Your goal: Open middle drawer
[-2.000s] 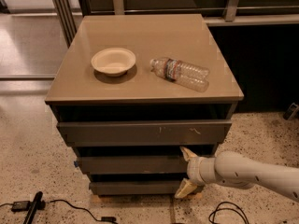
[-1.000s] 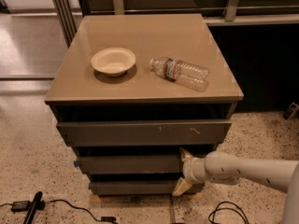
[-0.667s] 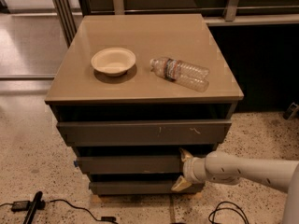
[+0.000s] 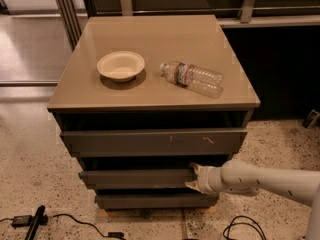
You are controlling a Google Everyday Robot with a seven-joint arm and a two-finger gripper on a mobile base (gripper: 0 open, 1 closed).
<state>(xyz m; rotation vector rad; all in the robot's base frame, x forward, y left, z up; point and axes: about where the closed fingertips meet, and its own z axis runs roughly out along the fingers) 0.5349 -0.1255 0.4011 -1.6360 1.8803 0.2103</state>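
The middle drawer (image 4: 137, 178) is the plain dark grey-brown front between the larger scratched top drawer front (image 4: 155, 142) and the narrow bottom drawer front (image 4: 155, 200). It stands out a little from the cabinet. My gripper (image 4: 192, 177) comes in from the right on a white arm (image 4: 260, 179). Its pale fingers (image 4: 195, 169) sit above and below the right end of the middle drawer front and pinch it.
A pale paper bowl (image 4: 120, 65) and a clear plastic bottle (image 4: 192, 78) lying on its side rest on the tan cabinet top (image 4: 150, 34). Black cables (image 4: 240, 226) and a black object (image 4: 35, 223) lie on the speckled floor. A dark wall panel stands at the right.
The two fingers have drawn closer together onto the right end of the middle drawer front. The arm has shifted slightly left. Bowl and bottle have not moved.
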